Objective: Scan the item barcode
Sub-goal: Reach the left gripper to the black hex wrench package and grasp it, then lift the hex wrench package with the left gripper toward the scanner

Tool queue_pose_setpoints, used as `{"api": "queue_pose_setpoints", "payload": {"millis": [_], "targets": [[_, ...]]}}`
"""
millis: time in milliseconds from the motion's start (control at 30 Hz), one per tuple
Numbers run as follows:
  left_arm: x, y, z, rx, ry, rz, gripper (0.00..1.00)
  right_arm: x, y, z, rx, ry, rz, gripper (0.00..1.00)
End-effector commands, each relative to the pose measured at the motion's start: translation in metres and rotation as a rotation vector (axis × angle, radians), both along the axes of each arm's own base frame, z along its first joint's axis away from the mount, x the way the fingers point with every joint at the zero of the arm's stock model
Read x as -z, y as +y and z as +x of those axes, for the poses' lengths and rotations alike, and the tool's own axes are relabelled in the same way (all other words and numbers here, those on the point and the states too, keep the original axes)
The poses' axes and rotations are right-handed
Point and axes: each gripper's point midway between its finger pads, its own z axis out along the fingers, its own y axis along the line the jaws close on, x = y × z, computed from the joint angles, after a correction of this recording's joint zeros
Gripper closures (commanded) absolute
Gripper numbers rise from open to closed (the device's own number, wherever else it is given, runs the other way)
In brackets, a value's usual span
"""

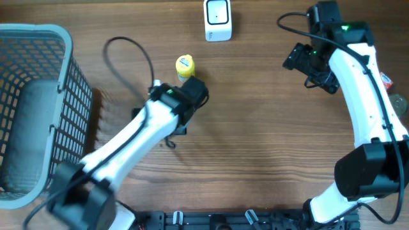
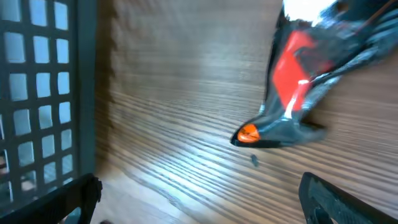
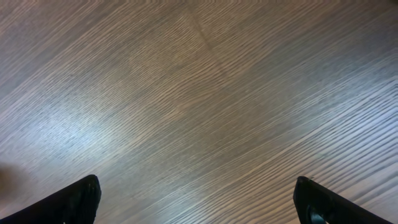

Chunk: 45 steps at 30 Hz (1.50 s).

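On the table you have one yellow item [image 1: 185, 66] near one white scanner [image 1: 217, 20], plus one basket [image 1: 38, 38] on the left. Your two grippers, left [image 2: 199, 208] and right [image 3: 199, 208], both stand with jaws apart, holding nothing.

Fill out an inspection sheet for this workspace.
Surface: wooden table.
Job's things: white scanner at the far edge; yellow item apart from it; red-and-black pouch lying on the wood.
Clutter: grey basket on the left; small items at the right edge, unclear.
Grippers: left gripper fingers apart, empty; right gripper fingers apart, empty.
Cables: black cables looped along the robot's arms.
Surroundings: nothing seen.
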Motion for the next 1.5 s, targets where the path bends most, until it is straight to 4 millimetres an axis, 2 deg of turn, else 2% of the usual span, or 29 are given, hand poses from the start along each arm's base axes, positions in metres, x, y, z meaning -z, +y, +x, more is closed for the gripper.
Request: {"api": "queue_pose_setpoints", "payload": {"millis": [0, 67, 133, 233, 333, 467, 533, 600, 633, 700, 833, 867, 1000, 1067, 1167, 1333, 1400, 1467], "targets": [[0.025, 0.005, 0.005, 0.057, 0.091, 0.107, 0.00, 0.004, -0.004, 0.003, -0.029, 0.006, -0.024, 0.00], [0.038, -0.006, 0.012, 0.104, 0.104, 0.079, 0.00, 0.003, -0.003, 0.007, -0.029, -0.012, -0.023, 0.01], [0.048, -0.029, 0.024, 0.198, 0.106, -0.026, 0.00, 0.003, -0.003, 0.008, -0.030, -0.016, -0.023, 0.00], [0.054, -0.047, 0.040, 0.272, 0.075, -0.094, 0.00, 0.003, -0.003, 0.008, -0.029, -0.015, -0.023, 0.00], [0.069, -0.044, 0.046, 0.270, 0.099, -0.086, 0.00, 0.003, -0.003, 0.007, -0.030, -0.011, -0.023, 0.00], [0.089, -0.022, 0.046, 0.208, 0.162, -0.060, 0.06, 0.003, -0.003, 0.007, -0.030, -0.011, -0.023, 0.00], [0.091, -0.015, 0.047, 0.187, 0.170, -0.058, 0.15, 0.003, -0.003, 0.007, -0.030, -0.012, -0.023, 0.00], [0.091, -0.017, 0.051, 0.186, 0.152, -0.065, 0.32, 0.003, -0.003, 0.008, -0.029, -0.017, -0.023, 0.00], [0.091, -0.018, 0.053, 0.186, 0.146, -0.069, 0.34, 0.003, -0.003, 0.008, -0.029, -0.016, -0.023, 0.00], [0.092, -0.020, 0.056, 0.187, 0.130, -0.075, 0.31, 0.003, -0.003, 0.007, -0.030, -0.015, -0.023, 0.01], [0.106, -0.022, 0.056, 0.186, 0.153, -0.082, 0.32, 0.003, -0.003, 0.007, -0.030, -0.012, -0.023, 0.01], [0.111, -0.021, 0.054, 0.181, 0.169, -0.075, 0.36, 0.004, -0.004, 0.006, -0.030, -0.009, -0.024, 0.01], [0.119, -0.022, 0.049, 0.134, 0.182, -0.088, 0.59, 0.003, -0.004, 0.006, -0.030, -0.011, -0.024, 0.01], [0.119, -0.021, 0.047, 0.130, 0.190, -0.084, 0.79, 0.003, -0.004, 0.007, -0.030, -0.013, -0.024, 0.01], [0.118, -0.017, 0.040, 0.127, 0.220, -0.070, 0.96, 0.003, -0.003, 0.008, -0.030, -0.016, -0.023, 0.01], [0.118, -0.016, 0.039, 0.079, 0.203, -0.077, 0.96, 0.003, -0.004, 0.008, -0.031, -0.015, -0.024, 0.02], [0.121, -0.027, 0.034, 0.075, 0.228, -0.144, 0.96, 0.003, -0.004, 0.009, -0.050, -0.018, -0.029, 0.04], [0.123, -0.050, 0.030, 0.074, 0.247, -0.284, 0.96, 0.002, -0.006, 0.012, -0.050, -0.029, -0.044, 0.04]]}}
